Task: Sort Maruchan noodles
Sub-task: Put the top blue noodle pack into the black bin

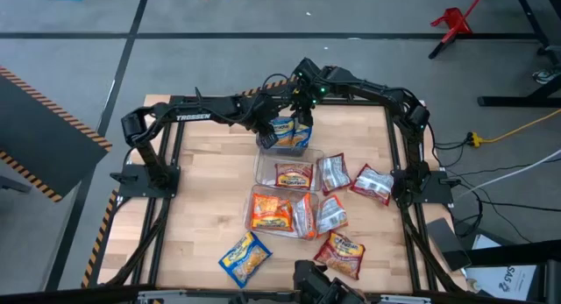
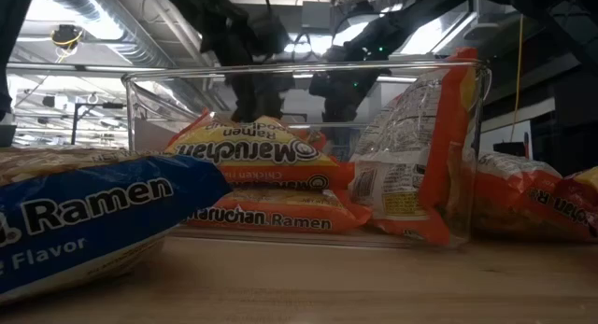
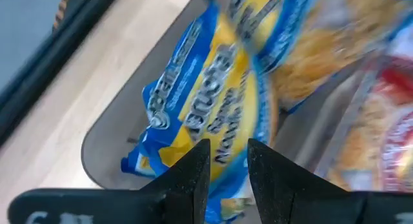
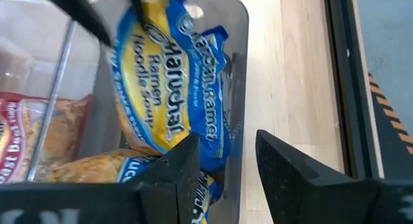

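Seen from above, a pale wooden surface (image 1: 202, 173) carries three clear plastic rectangular bins in a column down the centre of the frame. The farthest bin (image 1: 282, 139), just above centre, holds blue-and-yellow crinkly Maruchan ramen packets (image 1: 289, 129); the middle bin (image 1: 285, 173) holds a red-and-silver packet, and the nearest bin (image 1: 276, 212) holds orange ones, so each bin apparently takes one flavour.

Both dark arms meet over the farthest bin. The left end effector (image 3: 222, 179) hovers partly open, a narrow gap between its fingers, with a blue-and-yellow packet standing on edge just beyond them; whether it grips that packet cannot be told. The right end effector (image 4: 226, 172) is also partly open, apparently empty, above the same packets.

Unsorted packets lie loose: red-and-silver ones (image 1: 372, 183) right of the bins, one blue-and-yellow packet (image 1: 244, 257) at lower centre.
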### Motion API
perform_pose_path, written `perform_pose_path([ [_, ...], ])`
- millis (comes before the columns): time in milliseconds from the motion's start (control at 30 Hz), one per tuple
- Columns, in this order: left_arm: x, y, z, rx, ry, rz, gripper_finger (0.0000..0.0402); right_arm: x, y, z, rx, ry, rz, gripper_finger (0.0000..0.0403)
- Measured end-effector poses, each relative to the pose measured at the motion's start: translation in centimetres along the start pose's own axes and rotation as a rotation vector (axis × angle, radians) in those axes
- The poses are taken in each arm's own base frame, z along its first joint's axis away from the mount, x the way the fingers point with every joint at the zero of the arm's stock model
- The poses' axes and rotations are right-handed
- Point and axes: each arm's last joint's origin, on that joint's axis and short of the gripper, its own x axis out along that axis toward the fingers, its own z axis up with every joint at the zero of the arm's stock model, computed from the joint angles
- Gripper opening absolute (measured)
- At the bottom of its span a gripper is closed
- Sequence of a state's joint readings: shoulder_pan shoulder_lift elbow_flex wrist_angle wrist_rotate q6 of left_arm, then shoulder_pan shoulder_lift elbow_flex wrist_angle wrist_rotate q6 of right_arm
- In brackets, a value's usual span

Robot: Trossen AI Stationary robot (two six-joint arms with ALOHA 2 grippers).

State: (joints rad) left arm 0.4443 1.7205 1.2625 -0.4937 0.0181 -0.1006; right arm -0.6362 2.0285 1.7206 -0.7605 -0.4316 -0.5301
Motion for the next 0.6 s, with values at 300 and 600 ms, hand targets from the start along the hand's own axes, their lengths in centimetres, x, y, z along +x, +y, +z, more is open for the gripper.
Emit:
perform_pose_path([
  [300, 1.7, 3.8, -0.1, -0.111, 0.021, 0.082, 0.0096, -2.7, 1.0, 0.9, -0.022, -0.047, -0.003, 0.0138],
  [600, 2.7, 5.3, -0.5, -0.225, 0.058, 0.025, 0.0096, -1.5, 2.4, 1.4, -0.051, -0.132, 0.163, 0.0138],
])
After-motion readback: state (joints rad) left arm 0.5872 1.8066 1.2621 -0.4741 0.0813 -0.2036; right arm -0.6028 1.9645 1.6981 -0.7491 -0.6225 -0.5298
